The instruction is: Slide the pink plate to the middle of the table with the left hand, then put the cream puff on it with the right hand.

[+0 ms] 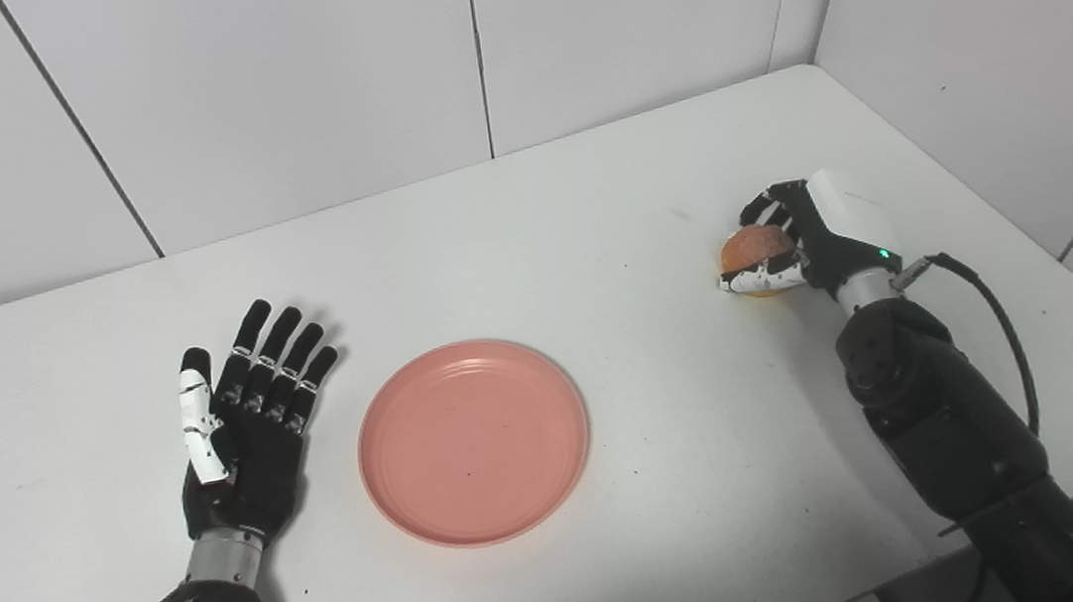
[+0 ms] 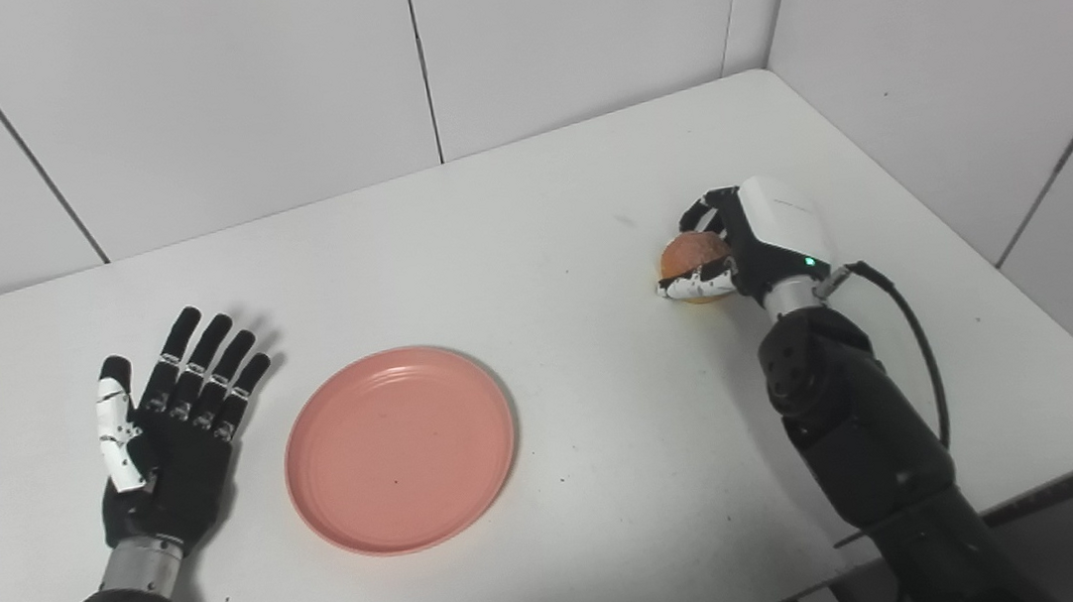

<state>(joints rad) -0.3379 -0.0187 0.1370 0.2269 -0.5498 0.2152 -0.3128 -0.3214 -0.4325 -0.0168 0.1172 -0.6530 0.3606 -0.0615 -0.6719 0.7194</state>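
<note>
We take the pink plate as our landmark; it lies flat on the white table, near the front edge and about midway across. Just to the left of the plate we see our left hand, palm up, fingers spread and straight, grasping nothing and not touching the plate's rim. Well to the right of the plate, and a little farther back, our right hand is wrapped around the cream puff, a round orange-brown piece held between the fingers above and the thumb below. The cream puff sits low at the table surface; we cannot tell whether it is lifted clear. A black cable runs along the right forearm.
</note>
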